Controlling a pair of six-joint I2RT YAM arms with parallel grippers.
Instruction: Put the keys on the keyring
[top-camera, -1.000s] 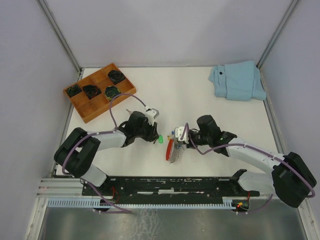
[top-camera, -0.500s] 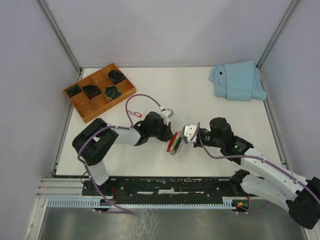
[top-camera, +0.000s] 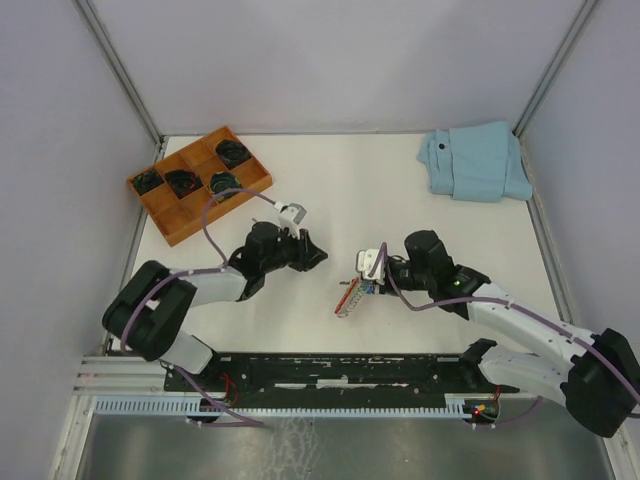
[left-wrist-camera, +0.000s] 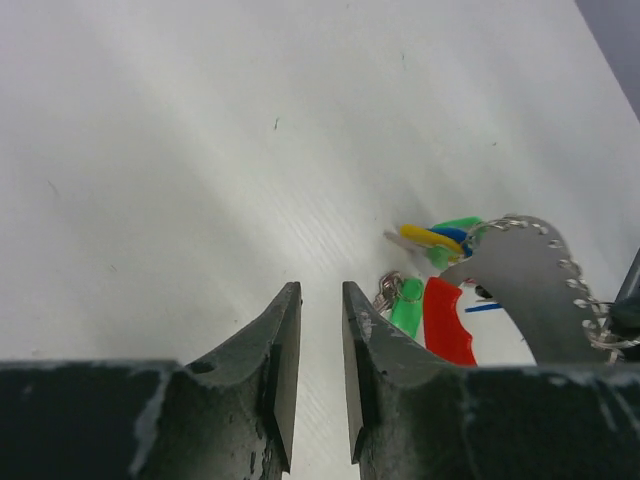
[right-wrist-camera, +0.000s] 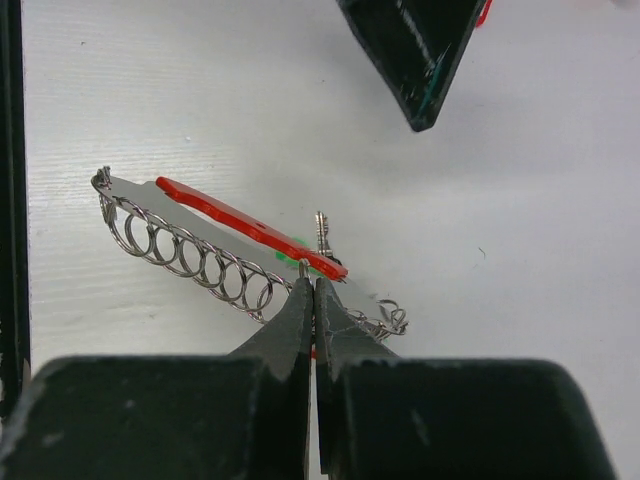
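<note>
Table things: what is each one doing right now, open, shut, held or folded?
left gripper: open a little, empty.
right gripper: shut on the keyring.
keyring: pinched by the right gripper.
wooden tray: dark coils in four compartments.
blue cloth: folded, lying flat.

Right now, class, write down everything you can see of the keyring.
The keyring is a bunch: a red curved band, a grey strap edged with small metal rings, and small yellow, blue and green tags. The shut right gripper pinches it near one end, tilted over the white table. Nothing else grips it.
</note>
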